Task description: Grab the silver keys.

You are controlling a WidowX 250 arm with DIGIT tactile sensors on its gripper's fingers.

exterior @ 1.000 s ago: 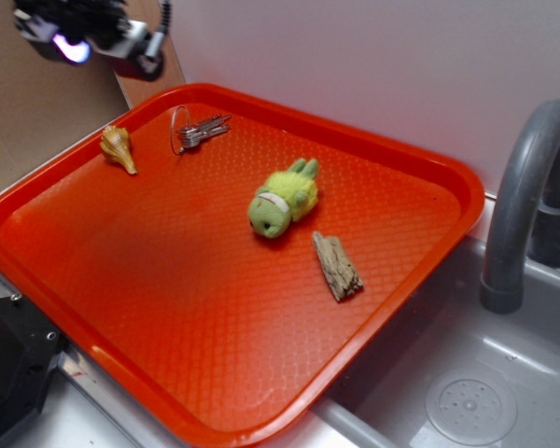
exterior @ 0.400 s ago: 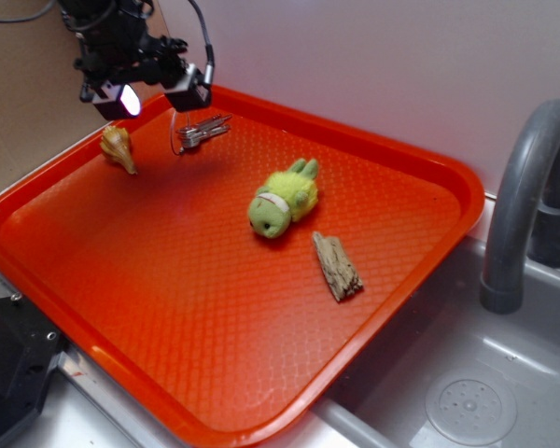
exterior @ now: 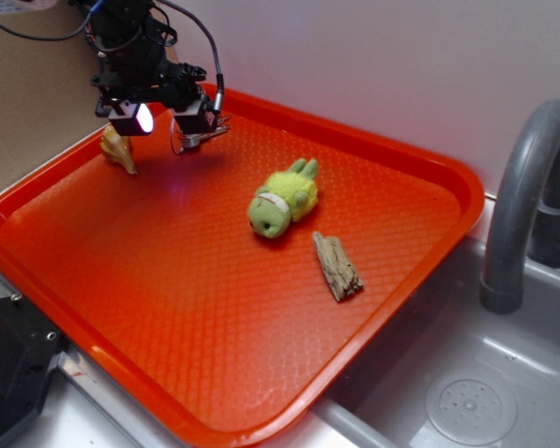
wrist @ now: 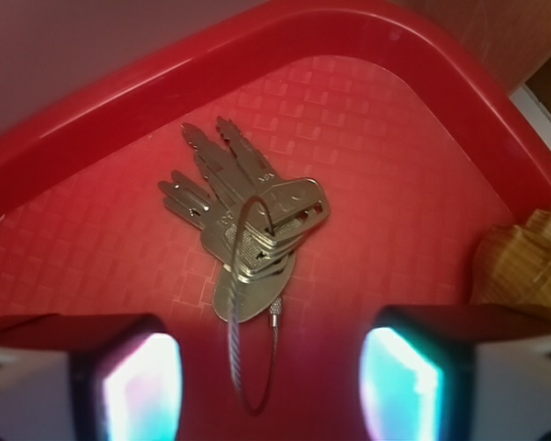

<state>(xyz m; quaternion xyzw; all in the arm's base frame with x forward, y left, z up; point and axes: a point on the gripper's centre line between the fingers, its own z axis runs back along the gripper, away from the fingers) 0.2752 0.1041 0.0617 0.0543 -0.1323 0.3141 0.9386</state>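
Hovering low over the far left corner of the orange tray (exterior: 420, 243), the gripper (exterior: 163, 117) has its fingers spread wide apart, nothing held. Silver keys (wrist: 248, 230) lie flat on the tray floor in that corner, fanned out, wire ring (wrist: 253, 358) looping toward the camera between the two lit fingertips (wrist: 133, 386). Keys untouched. Tan seashell (exterior: 119, 149) sits just left of the gripper. Green plush toy (exterior: 283, 199) near tray middle, wood piece (exterior: 337, 266) beside it. Grey faucet (exterior: 523, 205) at right.

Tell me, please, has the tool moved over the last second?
Yes. The tool has come down and rightward from beyond the tray's far-left corner, now sitting over the keys, beside the shell.
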